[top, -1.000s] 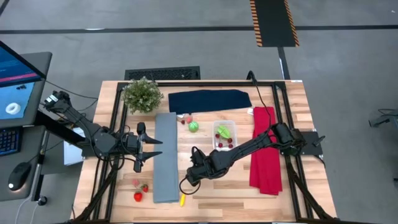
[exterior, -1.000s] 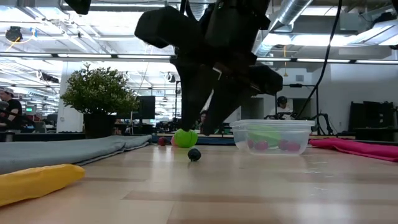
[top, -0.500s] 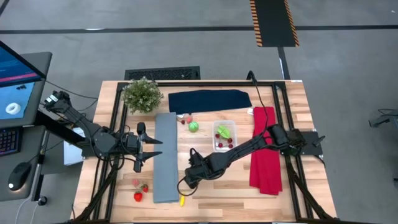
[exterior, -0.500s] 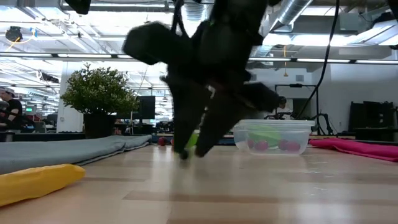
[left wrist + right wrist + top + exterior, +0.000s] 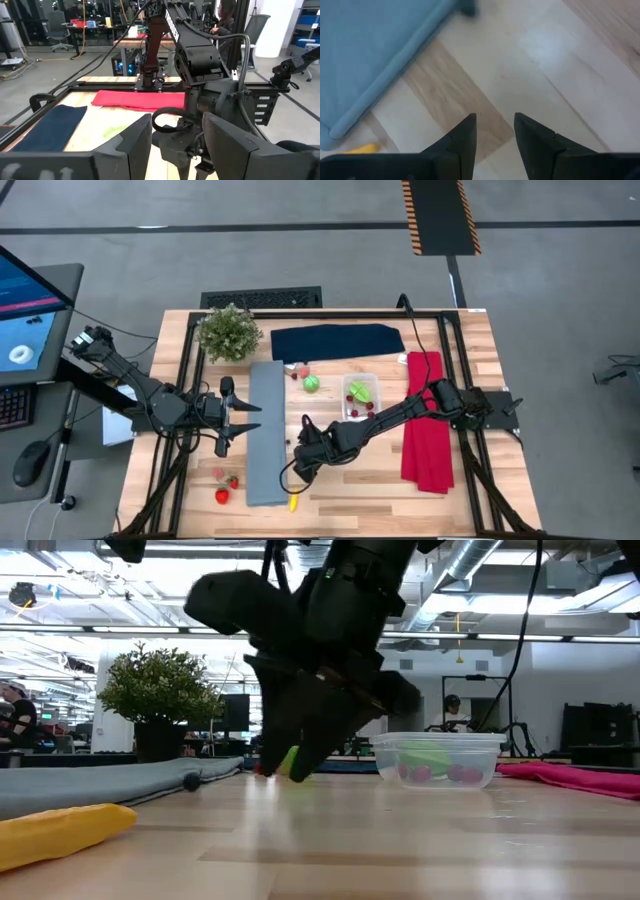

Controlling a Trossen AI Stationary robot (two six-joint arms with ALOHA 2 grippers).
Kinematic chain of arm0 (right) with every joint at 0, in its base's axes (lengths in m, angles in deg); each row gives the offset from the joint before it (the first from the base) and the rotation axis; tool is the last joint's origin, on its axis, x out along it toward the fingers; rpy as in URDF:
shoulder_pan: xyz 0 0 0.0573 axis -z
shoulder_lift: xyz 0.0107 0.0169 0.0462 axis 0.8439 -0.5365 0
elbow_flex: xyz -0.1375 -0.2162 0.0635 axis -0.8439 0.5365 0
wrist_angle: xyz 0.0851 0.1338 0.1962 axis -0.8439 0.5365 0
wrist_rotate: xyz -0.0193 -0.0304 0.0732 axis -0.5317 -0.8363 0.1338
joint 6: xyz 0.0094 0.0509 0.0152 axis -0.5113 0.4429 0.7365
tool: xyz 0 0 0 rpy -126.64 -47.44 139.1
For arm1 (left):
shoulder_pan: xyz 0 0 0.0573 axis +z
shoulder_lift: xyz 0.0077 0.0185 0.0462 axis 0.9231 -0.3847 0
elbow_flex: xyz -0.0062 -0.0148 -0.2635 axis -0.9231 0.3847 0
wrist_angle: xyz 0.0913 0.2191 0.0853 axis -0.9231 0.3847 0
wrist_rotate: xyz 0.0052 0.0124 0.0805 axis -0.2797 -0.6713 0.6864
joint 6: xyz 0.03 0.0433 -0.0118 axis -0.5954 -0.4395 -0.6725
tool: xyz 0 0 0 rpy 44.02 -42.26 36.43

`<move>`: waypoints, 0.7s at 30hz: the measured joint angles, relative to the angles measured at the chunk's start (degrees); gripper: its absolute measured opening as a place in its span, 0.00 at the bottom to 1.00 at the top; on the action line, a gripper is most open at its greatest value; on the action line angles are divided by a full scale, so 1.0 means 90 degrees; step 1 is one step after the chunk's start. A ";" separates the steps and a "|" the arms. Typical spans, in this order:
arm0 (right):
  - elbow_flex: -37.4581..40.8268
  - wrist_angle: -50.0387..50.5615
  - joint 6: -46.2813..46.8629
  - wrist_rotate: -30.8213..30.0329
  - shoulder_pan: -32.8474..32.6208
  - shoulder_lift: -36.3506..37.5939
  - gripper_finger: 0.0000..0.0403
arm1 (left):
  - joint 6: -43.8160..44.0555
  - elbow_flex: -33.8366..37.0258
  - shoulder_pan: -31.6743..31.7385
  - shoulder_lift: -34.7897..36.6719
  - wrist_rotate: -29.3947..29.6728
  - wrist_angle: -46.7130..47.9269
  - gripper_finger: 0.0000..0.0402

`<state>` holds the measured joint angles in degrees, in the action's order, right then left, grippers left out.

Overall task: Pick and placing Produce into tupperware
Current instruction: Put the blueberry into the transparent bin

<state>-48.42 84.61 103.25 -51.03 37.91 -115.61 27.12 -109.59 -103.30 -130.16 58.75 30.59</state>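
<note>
Where the wooden table (image 5: 470, 350) ends | grey floor (image 5: 300, 250) | yellow-black stripe (image 5: 440, 215)

Right arm reaches from the table's right side across toward its middle, stretched long and low. Right gripper (image 5: 293, 468) points down at the tabletop near the front, fingers (image 5: 461, 136) parted with a narrow gap, nothing between them. In the low view its fingertips (image 5: 300, 762) sit just above the wood surface.

Left arm comes in from the left edge, elbow bent, forearm level and aimed toward the table's middle. Left gripper (image 5: 240, 418) hangs clear of the surface, fingers (image 5: 132, 137) spread apart and empty.
</note>
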 joint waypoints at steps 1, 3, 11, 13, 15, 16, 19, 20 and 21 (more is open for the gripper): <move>0.0002 -0.0057 -0.0152 -0.0002 0.0000 -0.0002 0.39 | 0.0000 0.0000 0.0000 0.0000 0.0000 0.0009 0.42; 0.0005 -0.0127 -0.0494 -0.0011 0.0011 -0.0002 0.38 | 0.0001 0.0000 0.0001 0.0000 0.0000 0.0062 0.42; 0.0005 0.0120 -0.1698 -0.0693 0.0084 0.0053 0.31 | 0.0166 0.0000 0.0002 0.0000 0.0165 0.0511 0.42; 0.0020 0.0376 -0.1871 -0.1075 0.0021 0.0176 0.29 | 0.0185 0.0000 0.0000 0.0000 0.0165 0.0599 0.42; 0.0008 0.0439 -0.2017 -0.1674 -0.0112 0.0380 0.28 | 0.0194 0.0000 0.0000 0.0000 0.0165 0.0646 0.42; 0.0009 0.0530 -0.2095 -0.2053 -0.0215 0.0537 0.27 | 0.0194 0.0000 0.0002 0.0000 0.0165 0.0665 0.42; 0.0003 0.0336 -0.2745 -0.3009 -0.0607 0.1000 0.27 | 0.0189 0.0000 0.0002 0.0000 0.0166 0.0674 0.42; 0.0006 0.0325 -0.3005 -0.3204 -0.0776 0.1160 0.27 | 0.0189 0.0000 0.0001 0.0000 0.0165 0.0676 0.42; 0.0010 0.0225 -0.3270 -0.3396 -0.0954 0.1313 0.27 | 0.0189 0.0000 0.0001 -0.0007 0.0167 0.0665 0.42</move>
<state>-48.33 86.63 73.81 -81.59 29.33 -103.79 28.82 -109.59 -103.29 -130.23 60.25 36.58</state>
